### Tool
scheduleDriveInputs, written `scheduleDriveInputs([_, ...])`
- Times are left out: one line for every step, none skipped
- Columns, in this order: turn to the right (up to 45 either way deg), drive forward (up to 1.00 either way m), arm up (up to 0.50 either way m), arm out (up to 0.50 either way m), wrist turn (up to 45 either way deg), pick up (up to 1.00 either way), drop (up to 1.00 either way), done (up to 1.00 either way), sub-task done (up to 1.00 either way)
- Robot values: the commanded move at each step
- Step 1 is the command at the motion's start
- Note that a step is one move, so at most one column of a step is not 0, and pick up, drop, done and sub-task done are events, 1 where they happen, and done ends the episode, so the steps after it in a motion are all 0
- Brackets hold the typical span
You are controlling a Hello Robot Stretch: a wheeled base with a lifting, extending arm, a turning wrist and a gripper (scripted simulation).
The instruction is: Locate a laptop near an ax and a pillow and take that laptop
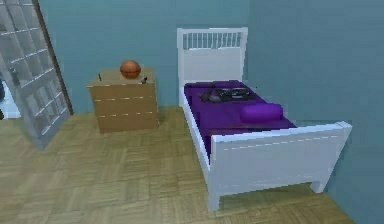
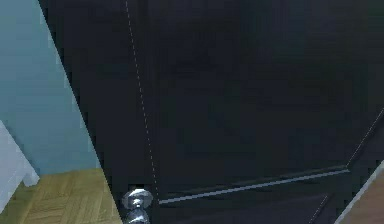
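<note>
Laptop (image 1: 228, 94), perhaps, on bed (image 1: 275, 155); door (image 2: 250, 90) alongside.

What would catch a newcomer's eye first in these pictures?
A white bed with a purple cover and pillow stands at the forward view's right; left of it, an orange ball sits on a wooden dresser. The arm side view has a dark door with a silver knob.

Blue walls (image 1: 300, 50), wood floor (image 1: 100, 180) — white bed (image 1: 280, 150), wooden dresser (image 1: 125, 105) beside it; dark door (image 2: 250, 90), metal knob (image 2: 137, 203).
</note>
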Motion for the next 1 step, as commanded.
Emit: scheduleDriveInputs([0.0,0.25,0.00,0.00,0.0,0.00,0.00,0.00,0.00])
